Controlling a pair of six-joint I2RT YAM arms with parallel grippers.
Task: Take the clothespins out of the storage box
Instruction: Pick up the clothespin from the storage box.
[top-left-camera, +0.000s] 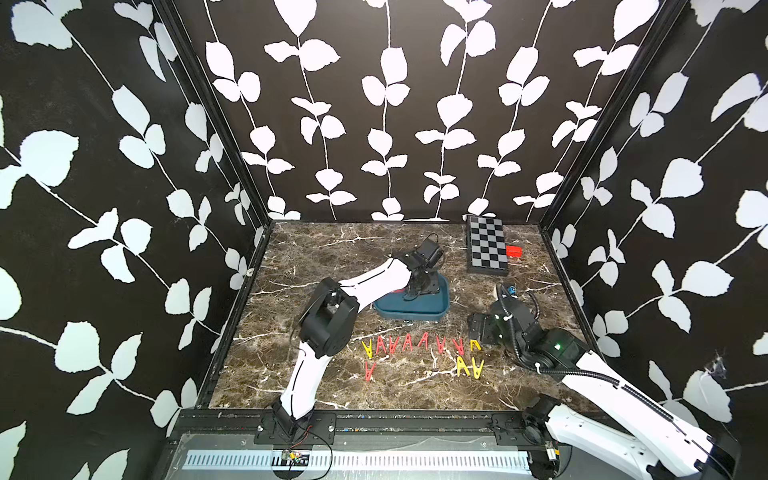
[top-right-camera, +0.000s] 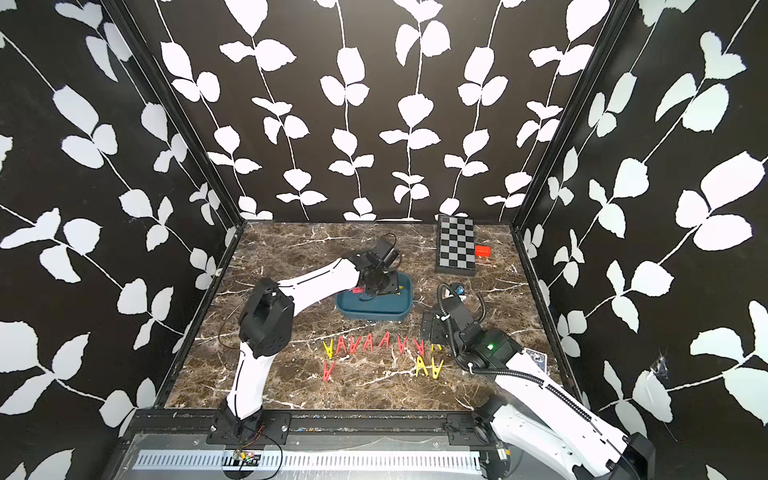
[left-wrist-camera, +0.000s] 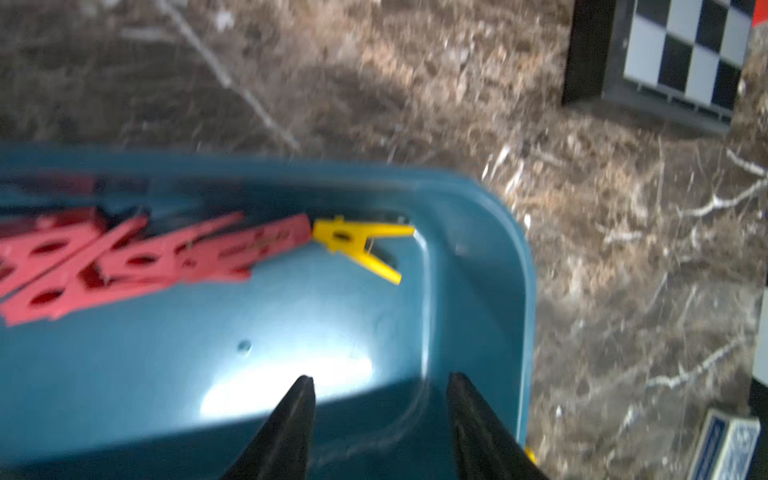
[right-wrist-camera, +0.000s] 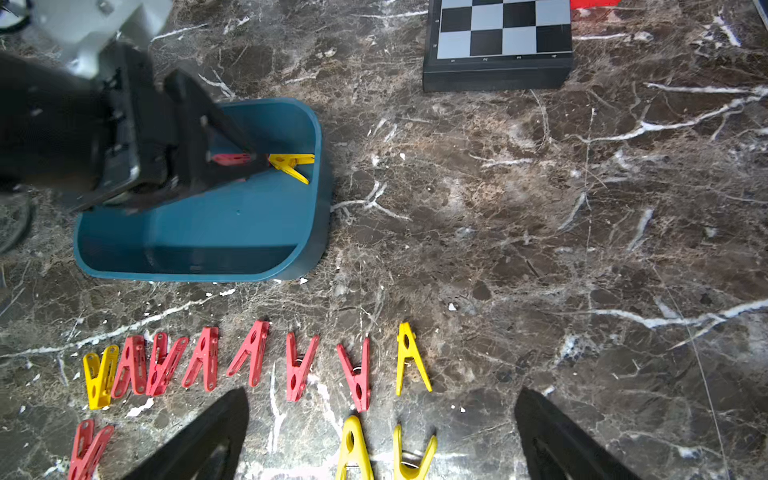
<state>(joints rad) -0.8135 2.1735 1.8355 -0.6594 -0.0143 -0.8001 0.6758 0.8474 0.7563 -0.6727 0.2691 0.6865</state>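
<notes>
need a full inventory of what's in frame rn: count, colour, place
clothespins on the table: eleven, seven red and four yellow, in two rows in front of the box
yellow clothespin: one, inside the box by its far wall
red clothespins: several, count blurred, inside the box next to the yellow one
storage box: one, teal, mid-table
checkerboard box: one, black and grey, far right corner
red block: one, beside the checkerboard box
card box: one, blue patterned, right table edge
table: one, brown marble
left gripper: black, open, empty, inside the box
right gripper: black, open, above the rows
</notes>
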